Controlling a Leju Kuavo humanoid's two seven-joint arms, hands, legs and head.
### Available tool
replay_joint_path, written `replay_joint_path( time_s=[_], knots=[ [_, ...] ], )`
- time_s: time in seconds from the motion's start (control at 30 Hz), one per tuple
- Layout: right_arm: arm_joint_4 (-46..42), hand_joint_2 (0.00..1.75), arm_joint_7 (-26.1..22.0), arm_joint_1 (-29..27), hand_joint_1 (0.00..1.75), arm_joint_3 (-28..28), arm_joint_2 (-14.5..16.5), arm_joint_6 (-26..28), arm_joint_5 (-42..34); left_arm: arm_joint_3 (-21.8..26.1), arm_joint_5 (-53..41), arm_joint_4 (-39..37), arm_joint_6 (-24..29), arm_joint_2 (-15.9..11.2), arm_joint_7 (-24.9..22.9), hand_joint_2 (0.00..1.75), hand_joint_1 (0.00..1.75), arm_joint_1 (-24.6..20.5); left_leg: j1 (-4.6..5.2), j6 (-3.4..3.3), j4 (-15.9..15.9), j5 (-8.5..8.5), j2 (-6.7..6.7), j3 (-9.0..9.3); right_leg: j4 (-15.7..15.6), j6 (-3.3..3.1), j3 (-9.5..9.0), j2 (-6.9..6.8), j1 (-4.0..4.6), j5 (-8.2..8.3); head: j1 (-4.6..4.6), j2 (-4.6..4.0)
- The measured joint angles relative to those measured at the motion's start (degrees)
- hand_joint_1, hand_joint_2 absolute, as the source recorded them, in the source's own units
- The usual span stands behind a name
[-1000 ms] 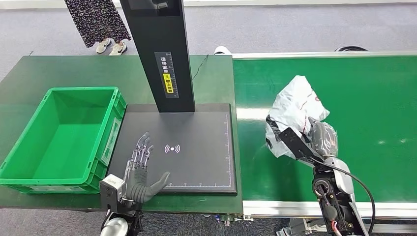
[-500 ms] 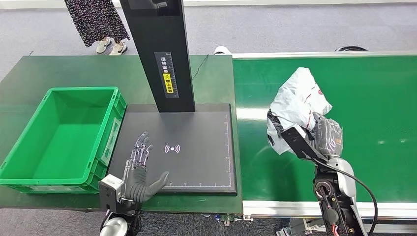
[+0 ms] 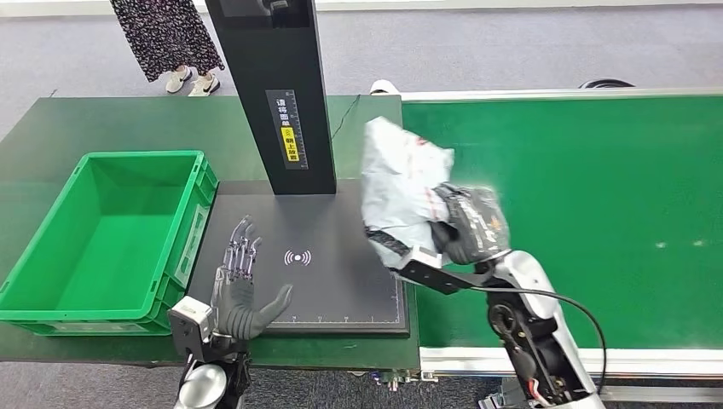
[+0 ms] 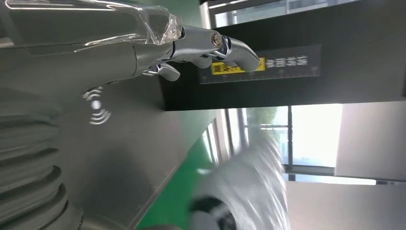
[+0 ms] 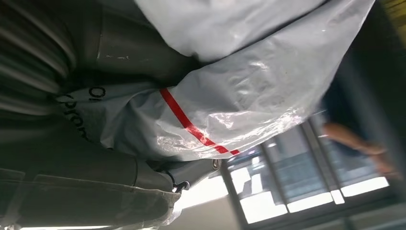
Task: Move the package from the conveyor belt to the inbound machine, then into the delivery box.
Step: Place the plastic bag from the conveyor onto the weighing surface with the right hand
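Package [image 3: 399, 183] gripped in right hand [image 3: 467, 228] above scanner plate's [image 3: 341, 264] edge; left hand [image 3: 239, 294] spread.

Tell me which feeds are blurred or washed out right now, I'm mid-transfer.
Head view: mostly sharp, slight motion smear on the package and right hand. Left wrist view: left hand's fingers crisp, the package badly motion-blurred, bright windows behind. Right wrist view: package film sharp with glare, the background soft and windows overexposed.
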State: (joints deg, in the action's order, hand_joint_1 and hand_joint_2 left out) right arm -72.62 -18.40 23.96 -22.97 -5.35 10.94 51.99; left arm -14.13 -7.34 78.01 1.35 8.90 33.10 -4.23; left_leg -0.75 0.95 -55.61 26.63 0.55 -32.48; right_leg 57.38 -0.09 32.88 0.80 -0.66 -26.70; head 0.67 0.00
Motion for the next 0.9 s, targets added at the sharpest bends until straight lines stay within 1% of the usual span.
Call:
replay_joint_path(
  time_s=[0.1, 0.17, 0.3, 0.4, 0.57, 0.63, 0.73, 0.9],
  knots=[
    [2.85, 1.75, 0.04, 2.65, 1.75, -5.92, 1.43, 0.19, -1.72, -0.32, 0.20, -0.97, 0.44, 0.07, 0.02, 1.75, 0.00, -1.24, -0.03, 0.01, 0.00, -0.05, 0.13, -0.04, 0.01, 0.00, -0.01, -0.13, 0.03, 0.00, -0.02, 0.00],
    [4.11, 1.75, -0.01, 3.53, 1.75, -8.30, 1.80, 0.37, -2.43, -0.40, 0.36, -1.47, 0.60, 0.08, 0.03, 1.75, 0.00, -1.64, -0.01, 0.00, -0.01, -0.05, 0.13, -0.09, 0.02, 0.00, -0.01, -0.14, 0.02, -0.01, -0.03, 0.00],
    [5.60, 1.75, -0.22, 4.30, 1.75, -10.78, 1.98, 0.06, -3.91, -0.64, 0.65, -2.19, 0.73, 0.08, 0.03, 1.75, 0.00, -2.07, 0.05, -0.01, -0.02, -0.03, 0.13, -0.15, 0.00, 0.02, 0.02, -0.14, -0.05, 0.00, -0.03, 0.00],
    [7.03, 1.75, -0.88, 5.00, 1.75, -12.16, 2.43, -1.13, -5.57, -0.88, 0.73, -2.80, 0.73, 0.08, 0.04, 1.75, 0.00, -2.54, 0.06, -0.02, -0.03, -0.02, 0.13, -0.15, -0.01, 0.02, 0.03, -0.14, -0.06, 0.00, -0.02, 0.00],
    [11.06, 1.75, -2.16, 6.66, 1.75, -14.36, 3.29, -5.65, -9.73, -1.08, 0.98, -3.95, 0.95, 0.08, 0.28, 1.75, 0.00, -3.25, 0.03, -0.02, -0.02, -0.03, 0.13, -0.13, -0.01, 0.02, 0.04, -0.13, -0.03, 0.00, -0.01, 0.00],
    [13.36, 1.75, -1.24, 7.65, 1.75, -15.36, 3.60, -8.37, -10.83, -1.12, 1.10, -4.40, 0.98, 0.08, 0.49, 1.75, 0.00, -3.51, 0.03, -0.02, -0.02, -0.03, 0.12, -0.12, 0.00, 0.02, 0.03, -0.13, -0.02, 0.00, -0.01, 0.00],
    [17.85, 1.75, 1.66, 9.47, 1.75, -17.20, 3.98, -13.03, -11.64, -1.22, 1.15, -5.02, 0.97, 0.09, 0.71, 1.75, 0.00, -3.91, 0.03, -0.01, -0.02, -0.04, 0.12, -0.12, 0.00, 0.02, 0.02, -0.13, -0.02, 0.00, -0.03, 0.00],
    [24.75, 1.75, 3.04, 11.86, 1.75, -19.93, 4.79, -16.18, -12.30, -1.33, 1.22, -5.98, 1.00, 0.11, 0.76, 1.75, 0.00, -4.43, 0.04, -0.01, -0.03, -0.03, 0.09, -0.11, 0.00, 0.02, 0.02, -0.11, -0.04, 0.01, -0.02, 0.00]
  ],
)
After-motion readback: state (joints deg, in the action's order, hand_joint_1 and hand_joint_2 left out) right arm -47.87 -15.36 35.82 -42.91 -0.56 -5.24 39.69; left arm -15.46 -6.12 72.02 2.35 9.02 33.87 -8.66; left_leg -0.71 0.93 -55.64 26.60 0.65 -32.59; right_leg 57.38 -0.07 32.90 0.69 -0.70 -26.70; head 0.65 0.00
